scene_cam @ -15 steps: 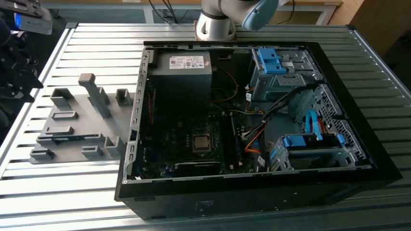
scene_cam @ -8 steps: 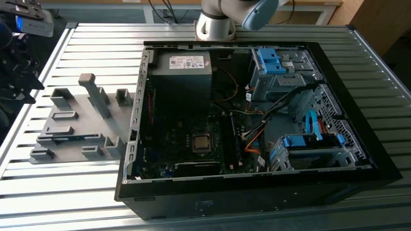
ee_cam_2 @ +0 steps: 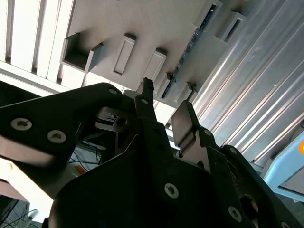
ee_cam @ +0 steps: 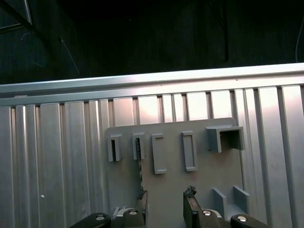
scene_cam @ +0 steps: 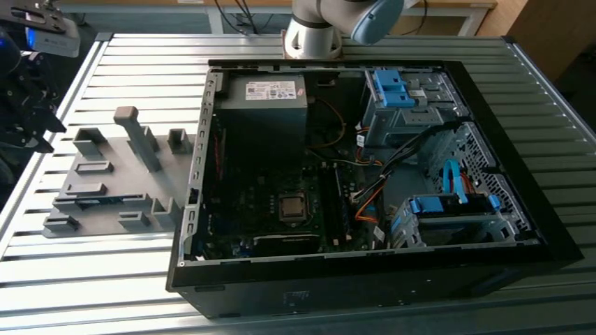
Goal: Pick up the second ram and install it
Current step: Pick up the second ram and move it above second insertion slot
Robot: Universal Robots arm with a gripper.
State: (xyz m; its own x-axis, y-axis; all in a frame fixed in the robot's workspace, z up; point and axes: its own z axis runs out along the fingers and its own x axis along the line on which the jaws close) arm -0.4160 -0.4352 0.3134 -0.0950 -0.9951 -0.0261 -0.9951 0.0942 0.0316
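The second ram [scene_cam: 96, 202] is a thin blue-green stick standing on edge in a slot of the grey holder tray [scene_cam: 112, 178], at the exterior view's left beside the open computer case [scene_cam: 373, 279]. In the first wrist view the ram [ee_cam: 140, 173] runs edge-on from the tray's slots toward my gripper [ee_cam: 166, 202]. That gripper hovers above the tray, open, with nothing between its black fingertips [ee_cam: 190, 194]. In the second wrist view the ram [ee_cam_2: 190, 47] sits beyond the gripper [ee_cam_2: 165, 102], clear of both fingers [ee_cam_2: 183, 118].
The case holds a motherboard [scene_cam: 279, 202], a power supply [scene_cam: 265, 91], loose cables and blue-latched drive bays [scene_cam: 396, 87]. Grey upright blocks [scene_cam: 139, 136] rise from the tray. The ribbed metal table [scene_cam: 102, 279] ends just past the tray, with dark floor beyond.
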